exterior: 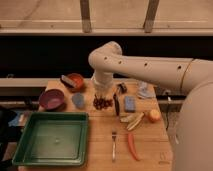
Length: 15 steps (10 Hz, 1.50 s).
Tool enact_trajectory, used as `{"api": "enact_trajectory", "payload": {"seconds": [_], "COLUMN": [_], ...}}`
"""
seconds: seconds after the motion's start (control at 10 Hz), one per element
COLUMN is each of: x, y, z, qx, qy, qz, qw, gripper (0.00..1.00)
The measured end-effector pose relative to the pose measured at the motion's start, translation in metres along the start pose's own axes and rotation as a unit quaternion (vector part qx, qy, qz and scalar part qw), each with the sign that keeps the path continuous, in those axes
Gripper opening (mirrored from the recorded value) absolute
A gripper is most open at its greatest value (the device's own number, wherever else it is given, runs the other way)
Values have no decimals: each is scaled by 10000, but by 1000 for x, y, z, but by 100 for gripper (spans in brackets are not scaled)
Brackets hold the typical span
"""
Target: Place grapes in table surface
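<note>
While the end effector (102,95) hangs directly above the grapes (103,103), at the far-middle of the tabletop (150,145), whether the cluster rests on the wood or is still in the air is not clear. Whether the fingers grip the bunch or have let go, I cannot tell; the arm's wrist hides them.

To finish this step well, I judge the bunch should be fully settled on the wood before release, then the arm should lift straight up, not sideways, so loose berries do not roll.

Things crowd the spot. Just left of the grapes lies a small blue-grey object (78,100), and farther left a purple bowl (51,99). An orange-red bowl (74,81) sits at the far left with something dark in it. Just right of the grapes a dark narrow object (116,104) lies lengthwise, very near the cluster; a sideways withdrawal could knock it. Beyond it is a blue sponge (130,103), and farther back a pale blue crumpled thing (145,90). Nearer on the right are a banana (131,120) and an orange fruit (153,115), then a fork (114,145) and a carrot (132,146). A green tray (20,150) fills the near left, well apart from the grapes.
</note>
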Motion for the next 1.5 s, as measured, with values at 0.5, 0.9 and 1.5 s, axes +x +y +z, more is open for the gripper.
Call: {"api": "enact_trajectory", "payload": {"seconds": [0.5, 0.9, 1.5], "x": [36, 31, 23], "y": [1, 7, 2], "z": [47, 82, 90], "qx": [-347, -652, -663], "qy": [642, 1057, 1123], "qz": [168, 117, 122], "qw": [9972, 9922, 9914], "gripper": [2, 39, 62]}}
